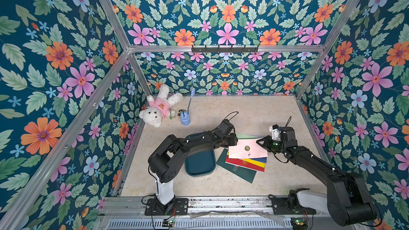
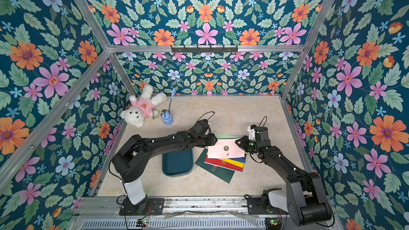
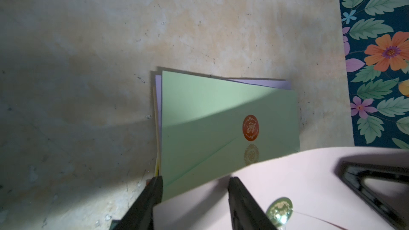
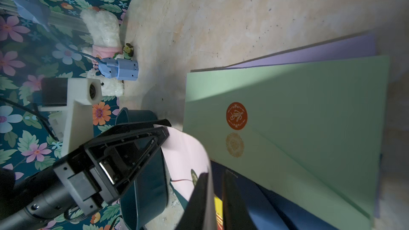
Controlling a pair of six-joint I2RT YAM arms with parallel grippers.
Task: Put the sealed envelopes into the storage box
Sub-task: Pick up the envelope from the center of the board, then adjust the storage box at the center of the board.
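Seven colours of sealed envelopes (image 1: 243,162) are showing in one fanned stack on the table (image 1: 221,111). In both top views the stack is sitting just beside the storage box (image 1: 200,164), at its 3 o'clock side. The pink envelope (image 1: 245,152) is lying on top with its seal (image 1: 246,148) facing up. Its long axis is running roughly from 9 to 3 o'clock, the 3 o'clock end is sitting higher, and the sheet is bowing.

Under it the light green envelope (image 3: 221,118) and the lilac envelope (image 4: 309,54) are poking out toward 12 o'clock. The navy envelope (image 1: 260,159), the yellow envelope (image 1: 254,163) and the red envelope (image 1: 239,164) are peeking out toward 5 o'clock. The dark green envelope (image 1: 239,173) is lying lowest, its long axis running from 10 to 4 o'clock. The box is pointing its long axis from 12 to 6 o'clock.

The right gripper (image 4: 215,173) is pinching the pink envelope's 3 o'clock edge, its jaws closed onto the paper. The left gripper (image 1: 232,140) is hanging at the 9 o'clock edge with its jaws standing partly apart. In the left wrist view the pink sheet is showing between its fingers (image 3: 150,195), but I cannot tell whether either pad is touching it.

The left arm (image 1: 188,144) is covering the box's 12 o'clock end. The pink envelope is hiding most of the stack beneath it, so only strips of the lower colours are showing.
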